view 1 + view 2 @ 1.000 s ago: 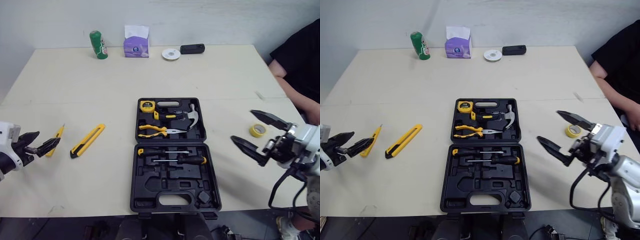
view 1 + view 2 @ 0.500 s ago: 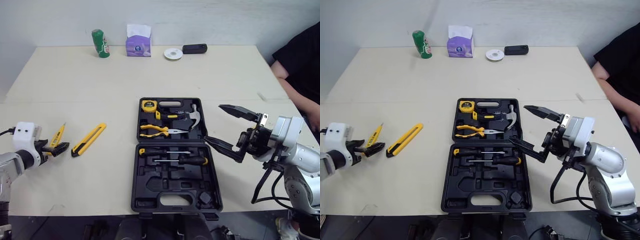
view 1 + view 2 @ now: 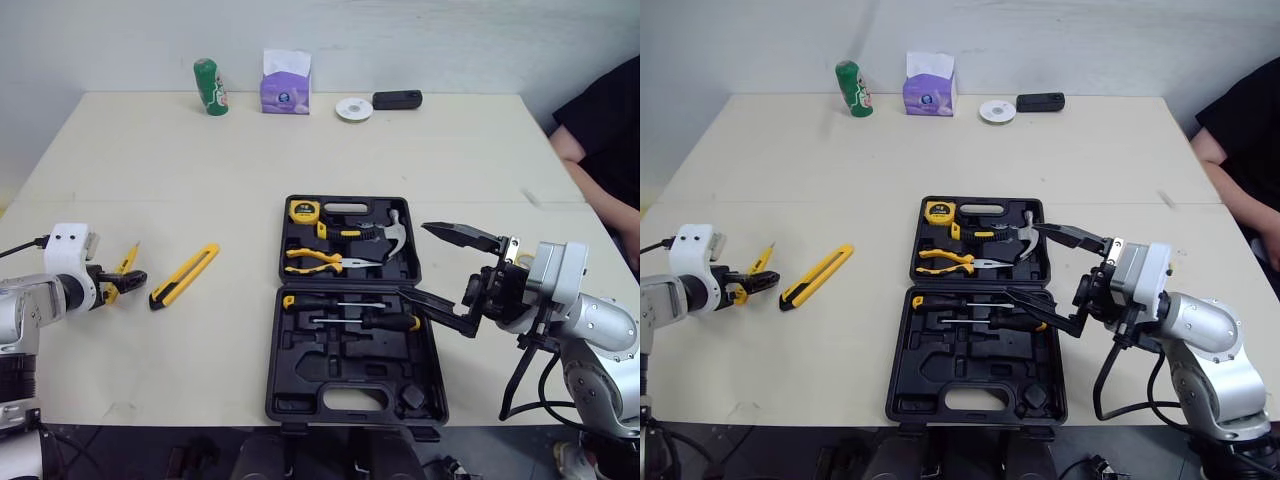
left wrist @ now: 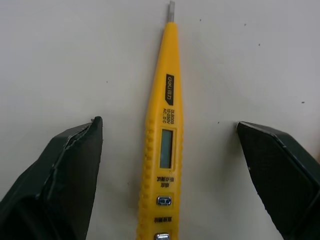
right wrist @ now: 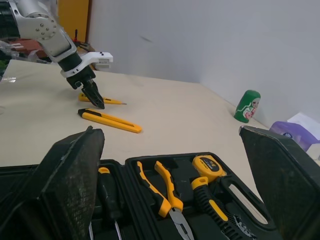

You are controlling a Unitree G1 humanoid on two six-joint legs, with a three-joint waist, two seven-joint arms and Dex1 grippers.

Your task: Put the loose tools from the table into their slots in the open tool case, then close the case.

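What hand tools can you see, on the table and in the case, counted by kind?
Screwdrivers: 2
Pliers: 1
Hammer: 1
Tape measure: 1
Utility knife: 1
Tester pen: 1
Total: 7

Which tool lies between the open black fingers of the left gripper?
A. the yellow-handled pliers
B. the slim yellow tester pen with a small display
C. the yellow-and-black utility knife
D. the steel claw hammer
B: in the left wrist view the slim yellow tester pen lies on the cream table between the spread fingers of the left gripper, touched by neither.
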